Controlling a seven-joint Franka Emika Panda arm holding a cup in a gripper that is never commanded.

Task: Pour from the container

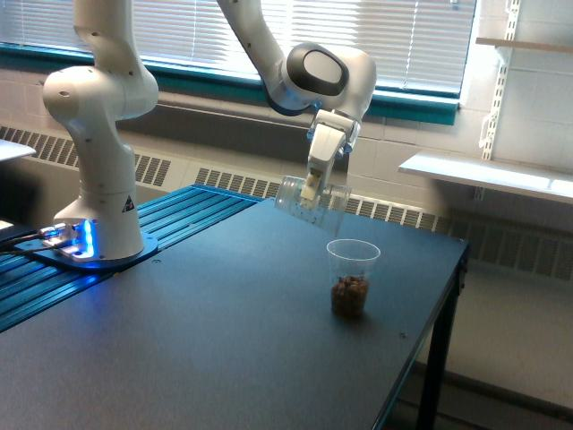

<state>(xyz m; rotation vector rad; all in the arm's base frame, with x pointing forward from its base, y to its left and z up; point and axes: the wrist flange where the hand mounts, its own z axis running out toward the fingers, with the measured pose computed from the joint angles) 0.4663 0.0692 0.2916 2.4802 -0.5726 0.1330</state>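
The tool [311, 190] is clamped on the container [309, 202], which hangs tipped on its side, mouth angled down, above and slightly to the exterior view's left of the measuring cup [351, 278]. The container looks nearly empty; brown bits fill the cup's bottom, so pouring seems essentially done. The cup stands on a dark tabletop [206, 349], with blinds [394, 40] behind.
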